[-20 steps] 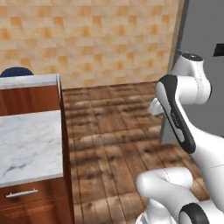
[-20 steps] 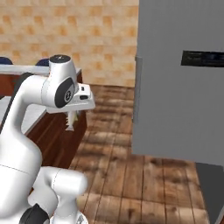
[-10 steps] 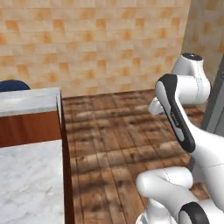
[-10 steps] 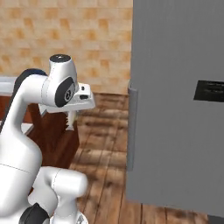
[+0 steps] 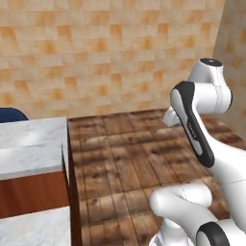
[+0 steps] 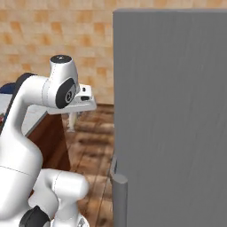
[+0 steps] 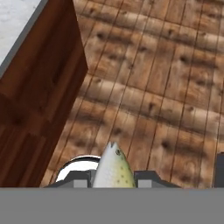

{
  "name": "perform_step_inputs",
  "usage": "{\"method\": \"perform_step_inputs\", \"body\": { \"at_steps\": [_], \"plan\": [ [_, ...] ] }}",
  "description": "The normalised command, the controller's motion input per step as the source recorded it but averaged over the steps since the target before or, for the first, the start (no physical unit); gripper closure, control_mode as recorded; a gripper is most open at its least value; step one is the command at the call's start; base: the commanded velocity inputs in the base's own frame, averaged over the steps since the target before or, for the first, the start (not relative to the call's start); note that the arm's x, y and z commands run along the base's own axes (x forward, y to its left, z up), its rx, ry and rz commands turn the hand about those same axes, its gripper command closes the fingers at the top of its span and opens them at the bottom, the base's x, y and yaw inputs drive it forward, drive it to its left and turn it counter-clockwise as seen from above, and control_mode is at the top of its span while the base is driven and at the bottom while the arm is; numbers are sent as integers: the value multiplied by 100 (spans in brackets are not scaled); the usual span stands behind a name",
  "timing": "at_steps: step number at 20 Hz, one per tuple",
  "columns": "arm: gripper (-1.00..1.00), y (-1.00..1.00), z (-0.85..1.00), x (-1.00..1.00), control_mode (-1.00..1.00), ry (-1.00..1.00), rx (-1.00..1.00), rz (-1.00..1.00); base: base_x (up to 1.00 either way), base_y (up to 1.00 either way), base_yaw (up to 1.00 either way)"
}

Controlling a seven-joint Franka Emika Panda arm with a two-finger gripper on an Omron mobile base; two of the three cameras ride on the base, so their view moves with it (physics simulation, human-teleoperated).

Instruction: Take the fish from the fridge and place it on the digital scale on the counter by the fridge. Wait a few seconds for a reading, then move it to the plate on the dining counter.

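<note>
The gripper (image 7: 113, 181) is clamped on the fish (image 7: 113, 168), whose silvery-tan head pokes up between the fingers, well above the wooden floor (image 7: 148, 87). So the fish is out of the fridge (image 6: 170, 119), whose grey door stands open on the right. In the right base view the fish hangs as a small pale sliver under the hand. Whether it has been weighed I cannot tell; neither scale nor plate is in sight. Left of the arm runs a marble-topped counter (image 5: 29, 144), and beyond it the tiled wall (image 5: 105, 53). At least the plate step remains, I judge.
</note>
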Motion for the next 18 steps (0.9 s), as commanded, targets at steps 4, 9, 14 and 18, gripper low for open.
{"method": "perform_step_inputs", "body": {
  "at_steps": [4,9,14,18],
  "plan": [
    [100,0,0,0,100,0,0,0,100,10,0],
    [100,0,0,0,100,0,0,0,100,16,0],
    [100,0,0,0,100,0,0,0,100,19,0],
    [100,0,0,0,100,0,0,0,100,15,2]
  ]
}}
